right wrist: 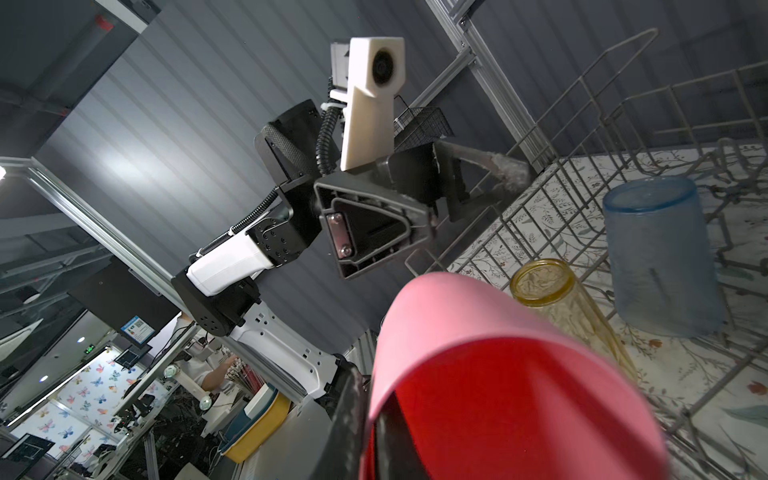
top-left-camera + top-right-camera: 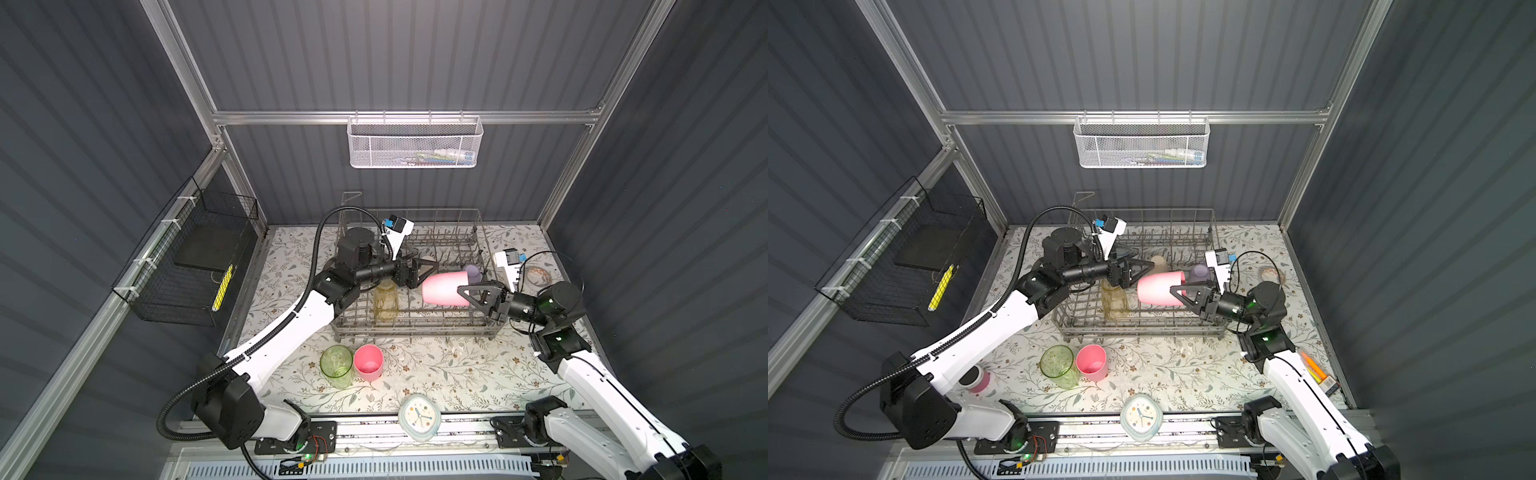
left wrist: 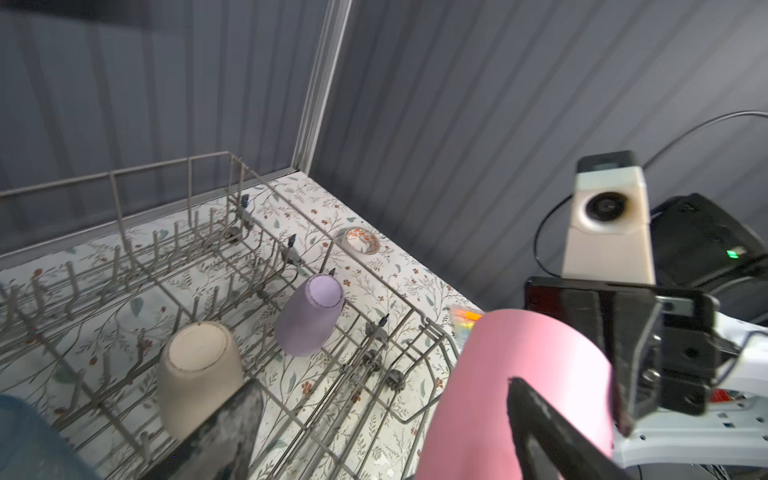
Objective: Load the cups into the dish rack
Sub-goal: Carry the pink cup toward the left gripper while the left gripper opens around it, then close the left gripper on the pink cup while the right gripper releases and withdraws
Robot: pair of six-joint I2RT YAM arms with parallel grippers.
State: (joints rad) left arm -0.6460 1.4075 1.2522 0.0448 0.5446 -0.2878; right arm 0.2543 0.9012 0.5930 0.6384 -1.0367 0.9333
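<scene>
Grey ribbed walls, floral table (image 2: 436, 374), with the rack (image 2: 415, 330) at the back of it.

Right gripper (image 2: 462, 293): clamped on the rim of a pink cup (image 2: 440, 289), one finger inside the mouth and one outside. The cup lies sideways in the air over the rack's middle, base pointing away from the gripper.

Left gripper (image 2: 422, 270): jaws spread, holding nothing, just off that base end. You can't tell whether a finger touches the cup.

Risks, as judged:
- It is a rim pinch only. The whole cup hangs beyond the fingertips, so a quick wrist roll to invert it may let it pivot or slip onto the tines.
- Yellow cup (image 2: 385, 305), inverted, stands just below and beyond the base end. A low sweep would knock it over.
- Lavender cup (image 2: 473, 272) sits close beside the right gripper. Backing out carelessly could clip it.
- The left fingers have yet to take the cup's base end, so close them on it first.

Green cup (image 2: 336, 365) and second pink cup (image 2: 368, 362) stand on the table, well in front of both grippers, not yet loaded.
</scene>
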